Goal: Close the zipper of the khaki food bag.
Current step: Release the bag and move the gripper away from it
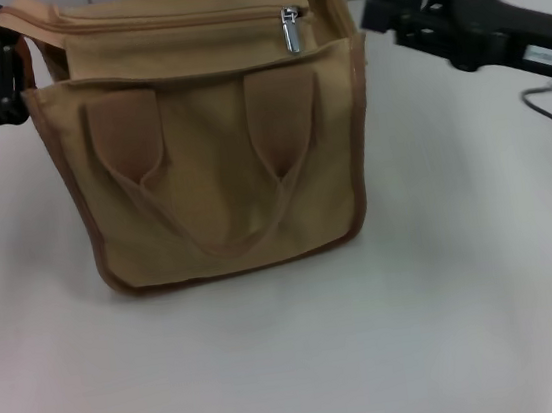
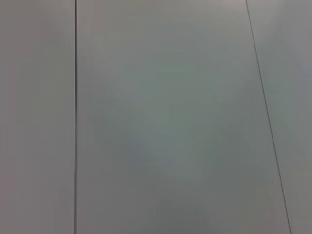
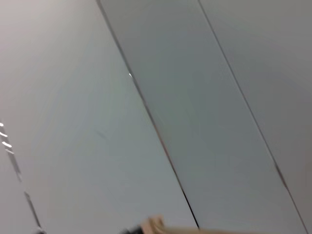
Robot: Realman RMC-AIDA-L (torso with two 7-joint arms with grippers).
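Two arms flank the khaki food bag (image 1: 213,144), which sits upright on the pale table (image 1: 452,326) with its front and one looped handle (image 1: 205,165) facing the robot. Its zipper (image 1: 173,23) runs across the top flap, and the shiny silver pull tab (image 1: 291,29) hangs near the bag's right end, so most of the line looks zipped from here. Can't really make out the last bit past the tab.

Over on the left, the left gripper (image 1: 8,60) is pressed up against the bag's upper left corner, and its black fingers (image 1: 5,68) seem to be pinching the trim there, though the exact grip is hard to read. On the other side, the right gripper (image 1: 388,9) hovers just beside the upper right corner, close to it but apart, and whether its claw is wide or narrow I honestly can't tell.

Both wrist views mostly show grey wall panels with dark seams; the right one catches a sliver of tan fabric (image 3: 156,225) at its edge.
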